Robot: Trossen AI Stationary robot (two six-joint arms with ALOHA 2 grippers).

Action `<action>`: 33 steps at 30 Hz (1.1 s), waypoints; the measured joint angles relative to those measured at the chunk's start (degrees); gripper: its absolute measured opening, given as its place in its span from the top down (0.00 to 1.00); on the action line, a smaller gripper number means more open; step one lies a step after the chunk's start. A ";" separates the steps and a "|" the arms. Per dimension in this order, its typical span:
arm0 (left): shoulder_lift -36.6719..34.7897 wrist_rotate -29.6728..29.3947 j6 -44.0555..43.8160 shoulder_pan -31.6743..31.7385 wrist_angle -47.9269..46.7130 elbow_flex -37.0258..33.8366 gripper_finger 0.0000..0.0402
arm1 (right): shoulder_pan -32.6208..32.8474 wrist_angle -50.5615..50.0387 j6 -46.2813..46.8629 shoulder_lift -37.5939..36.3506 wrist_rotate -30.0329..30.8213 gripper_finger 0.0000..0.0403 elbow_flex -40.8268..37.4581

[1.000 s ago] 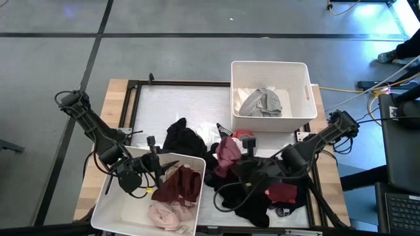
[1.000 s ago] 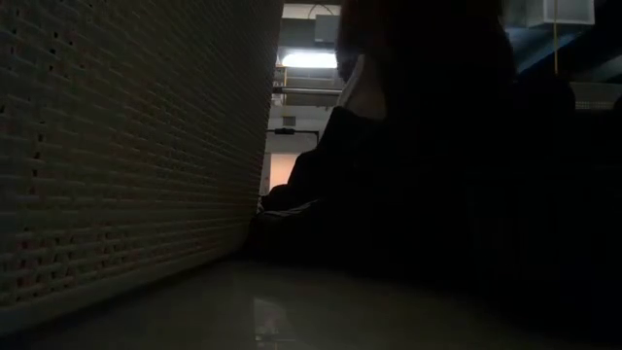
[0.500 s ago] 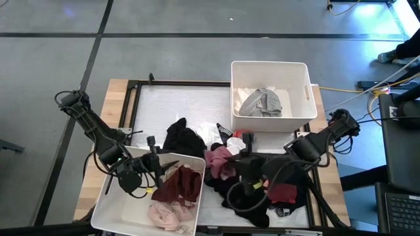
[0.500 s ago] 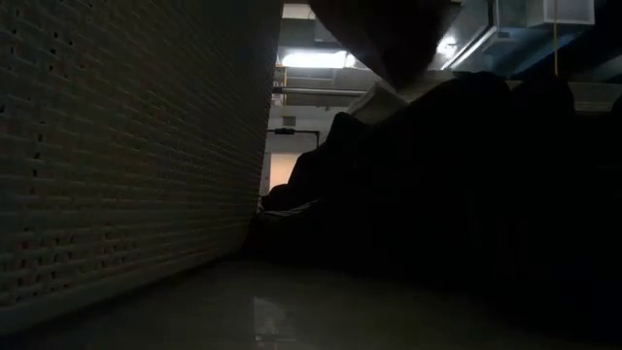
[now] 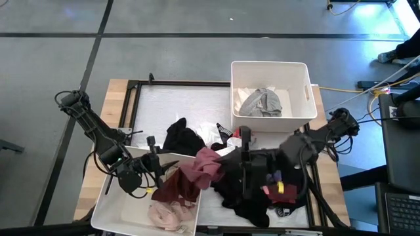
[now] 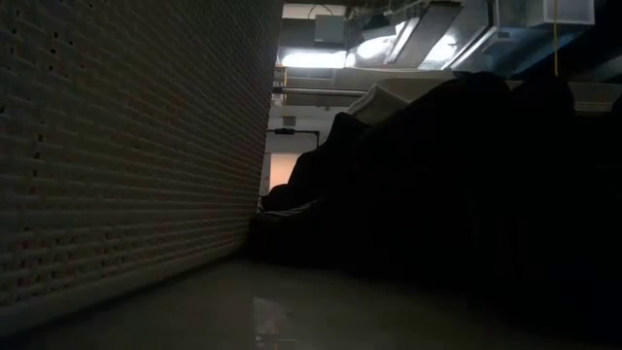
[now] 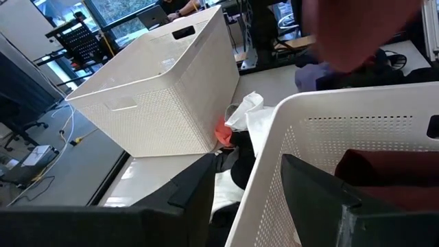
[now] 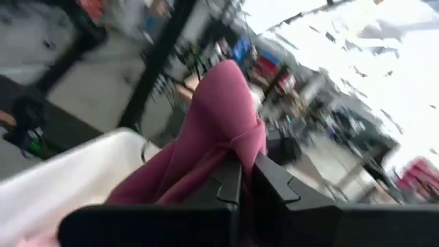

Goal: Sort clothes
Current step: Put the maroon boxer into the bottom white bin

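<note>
Pink garment (image 5: 203, 165) leftward, over bin rim (image 5: 201, 172)

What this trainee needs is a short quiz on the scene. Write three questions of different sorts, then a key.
1. True or false: the right gripper is shut on the pink garment.
2. Fill in the blank: the left gripper, at the rim of the near bin, has its fingers ____.
3. Where does the grey garment lie? A) in the far bin; B) in the near bin; C) in the left gripper.

Key: 1 true; 2 open; 3 A.
</note>
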 joint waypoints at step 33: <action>0.02 -0.76 0.79 -0.04 0.69 0.12 0.61 | -7.98 -15.94 17.84 18.97 -14.90 0.80 0.00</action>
